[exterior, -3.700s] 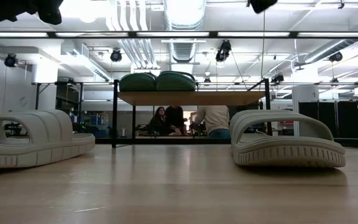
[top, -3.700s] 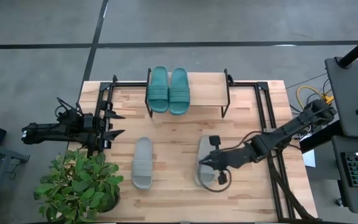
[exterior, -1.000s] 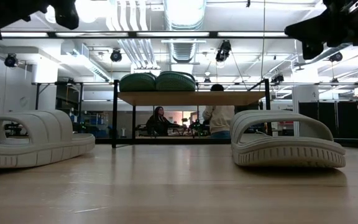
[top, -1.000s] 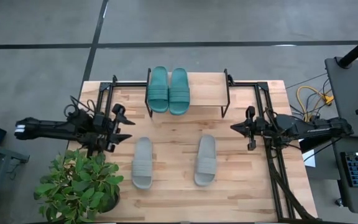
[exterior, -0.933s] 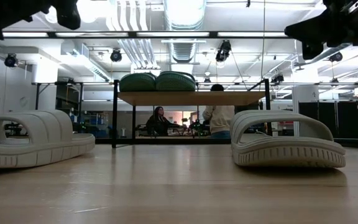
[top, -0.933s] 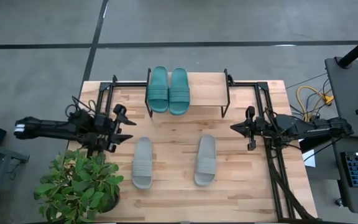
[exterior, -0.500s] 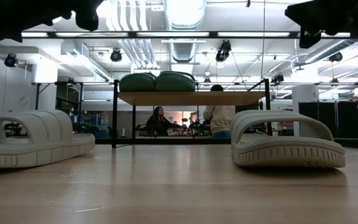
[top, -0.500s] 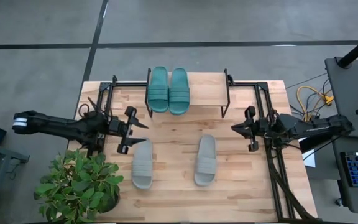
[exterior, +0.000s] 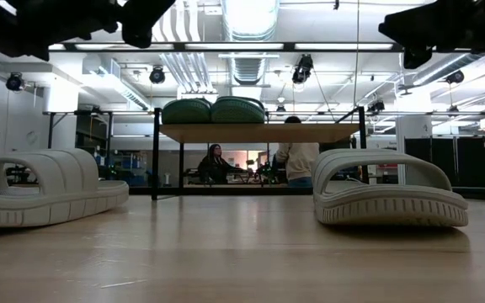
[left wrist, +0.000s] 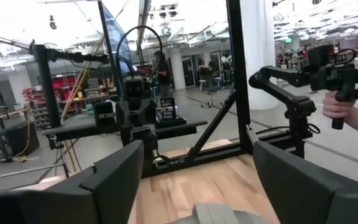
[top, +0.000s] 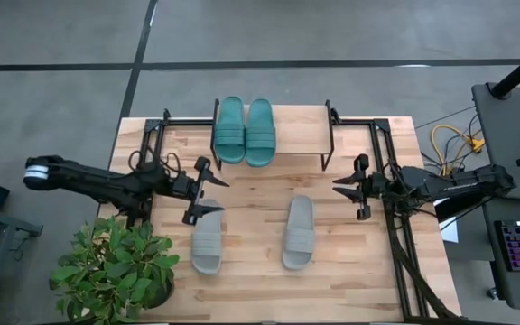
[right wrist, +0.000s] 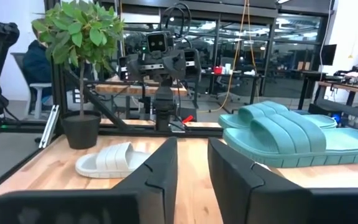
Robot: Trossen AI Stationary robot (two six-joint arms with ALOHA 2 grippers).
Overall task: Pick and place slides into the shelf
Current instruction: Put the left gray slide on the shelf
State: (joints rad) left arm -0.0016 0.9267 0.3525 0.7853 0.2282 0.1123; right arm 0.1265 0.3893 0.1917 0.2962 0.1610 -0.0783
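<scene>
left gripper (top: 208, 198) hung in the high view at left of centre, fingers spread wide high over the table near the far end of the left grey slide (top: 207, 236), touching nothing; right gripper (top: 348, 192) waited at the right edge of the table (top: 251, 280), fingers parted a little and empty. two teal slides (top: 245, 132) sat side by side on the left half of the shelf (top: 301, 131) at upper centre, and the right grey slide (top: 299, 232) lay on the table right of centre, well apart from its mate; a potted plant (top: 116, 268) filled the lower left. in the low view the grey slides (exterior: 387, 188) rested at left and right on the table, the shelf (exterior: 259, 132) stood between them farther back with the teal slides (exterior: 212, 110) on top, and people showed beyond its legs. in the left wrist view the fingers (left wrist: 115, 174) stood far apart over a grey slide (left wrist: 222, 213) at bottom centre, and a person's hand (left wrist: 341, 107) gripped a handle at far right. in the right wrist view the fingers (right wrist: 160, 177) stood a narrow gap apart, teal slides (right wrist: 297, 137) at right, a grey slide (right wrist: 112, 160) and the plant (right wrist: 79, 62) at left.
</scene>
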